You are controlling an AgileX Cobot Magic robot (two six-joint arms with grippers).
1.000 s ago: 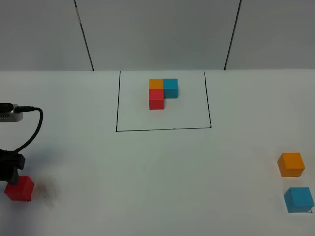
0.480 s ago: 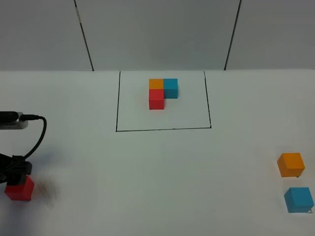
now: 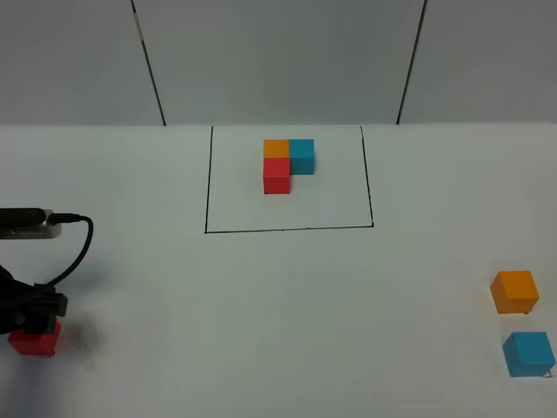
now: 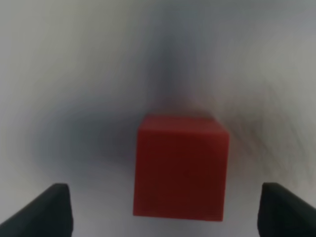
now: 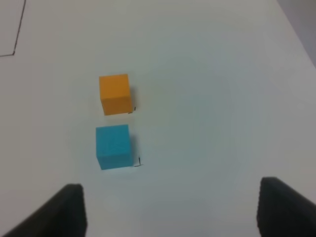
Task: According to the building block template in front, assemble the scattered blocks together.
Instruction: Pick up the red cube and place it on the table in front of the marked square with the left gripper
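Two claws, both empty. Your left gripper (image 4: 165,210) is spread wide, one finger on each side of the red cube (image 4: 180,165), not touching it. That cube sits on the white table (image 3: 261,313), near left edge. Your right gripper (image 5: 175,210) is parted with nothing between; the orange cube (image 5: 114,93) and blue cube (image 5: 113,146) lie ahead of it, just beside each other, near right. The black-lined rectangle (image 3: 287,230), far middle, holds the template (image 3: 287,164): orange and blue side by side, red in front of orange.
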